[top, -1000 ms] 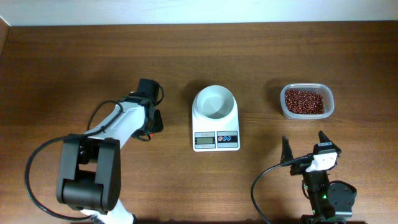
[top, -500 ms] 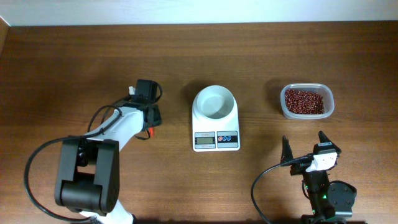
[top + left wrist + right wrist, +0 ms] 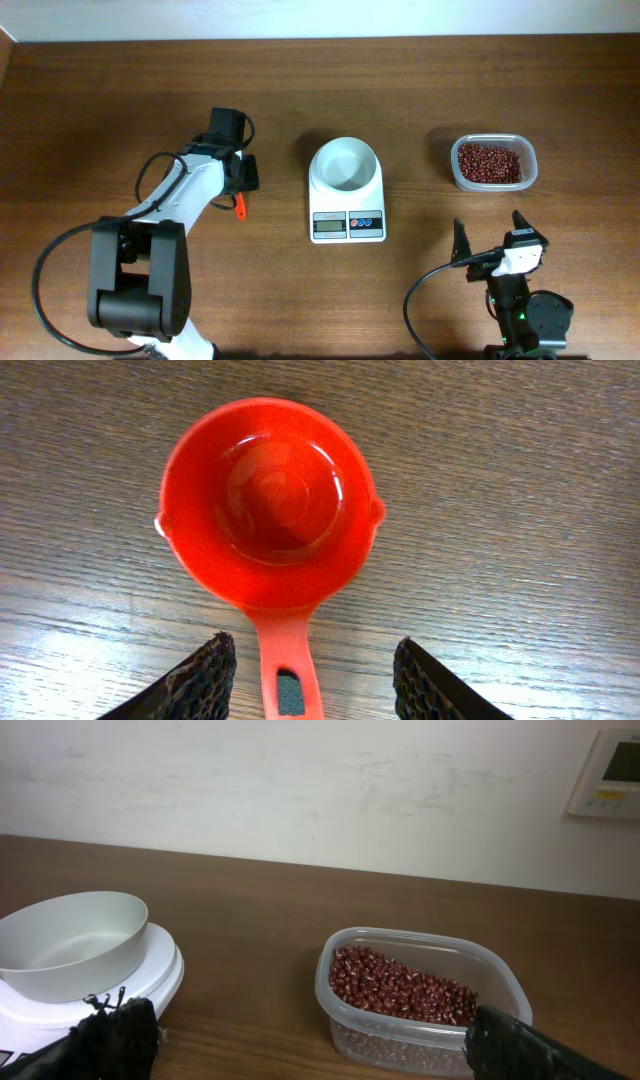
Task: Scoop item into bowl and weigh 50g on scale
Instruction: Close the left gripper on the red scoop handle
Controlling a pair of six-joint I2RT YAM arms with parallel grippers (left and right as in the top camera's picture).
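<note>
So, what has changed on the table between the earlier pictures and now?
The left hand moved toward the far edge of the table, uncovering more of the red scoop handle. Its fingers stand open on either side of that handle, not touching it. Unchanged: the empty bowl on the scale, the beans in the clear tub, the open right hand.

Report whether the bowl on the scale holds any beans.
Empty: the bowl shows a bare white inside in overhead and right wrist views.
</note>
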